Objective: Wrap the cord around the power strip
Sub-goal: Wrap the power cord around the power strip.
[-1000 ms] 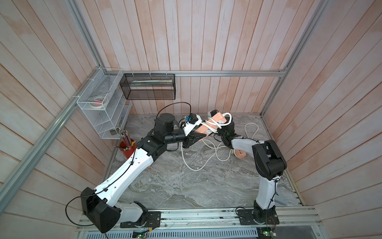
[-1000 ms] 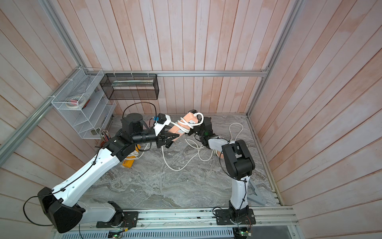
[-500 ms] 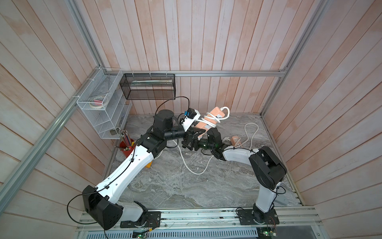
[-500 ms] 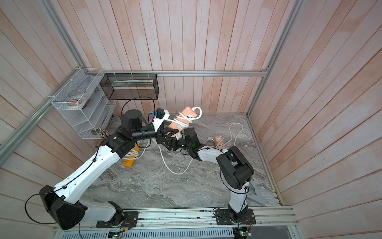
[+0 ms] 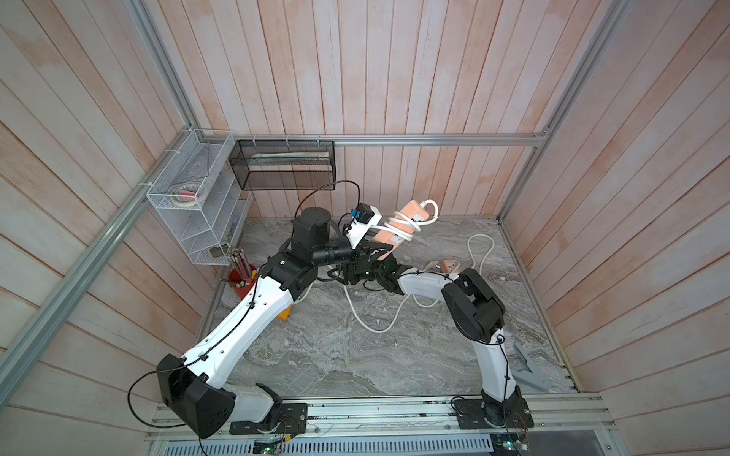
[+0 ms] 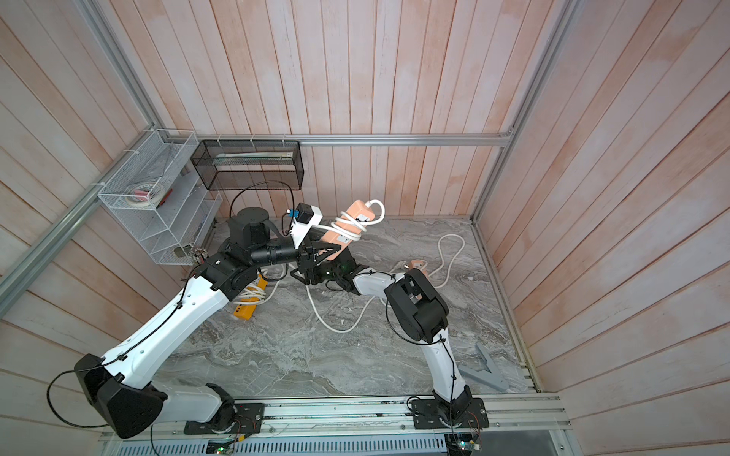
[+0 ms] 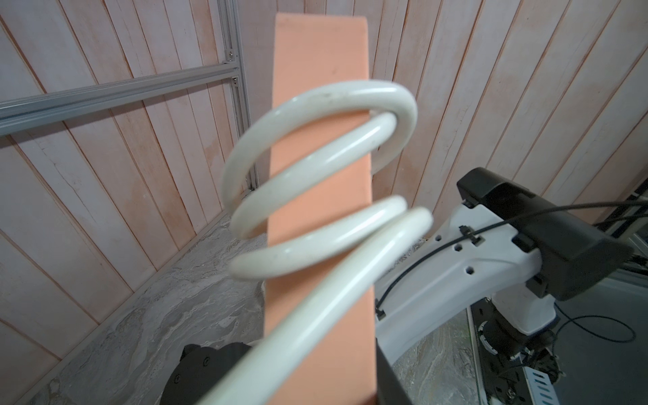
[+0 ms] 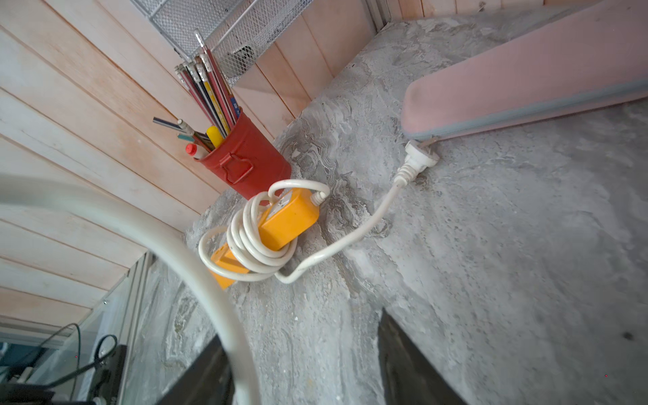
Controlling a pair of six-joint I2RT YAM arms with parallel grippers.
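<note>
The left gripper (image 5: 369, 252) is clamped on the lower end of the salmon-pink plastic power strip (image 5: 414, 210). It holds the strip off the grey marbled surface (image 5: 355, 363), toward the 12 o'clock edge in both top views, with the free end tilted up toward 2 o'clock. The thick white cord (image 7: 315, 168) circles the strip's middle in several loose turns. It leaves the free end in a small loop and trails down to the surface, where its slack lies in wide curves toward 5 o'clock of the strip. Its salmon-pink plug (image 5: 450, 266) rests at 3 o'clock of the right gripper (image 5: 349, 272), which sits low, just beneath the left one. In the right wrist view its jaws stand apart, with the cord running through the gap, nearer one side. A yellow power strip (image 8: 287, 217), already wrapped in its own cord, lies beside a red metal pencil tin (image 8: 252, 157) at the 9 o'clock edge
</note>
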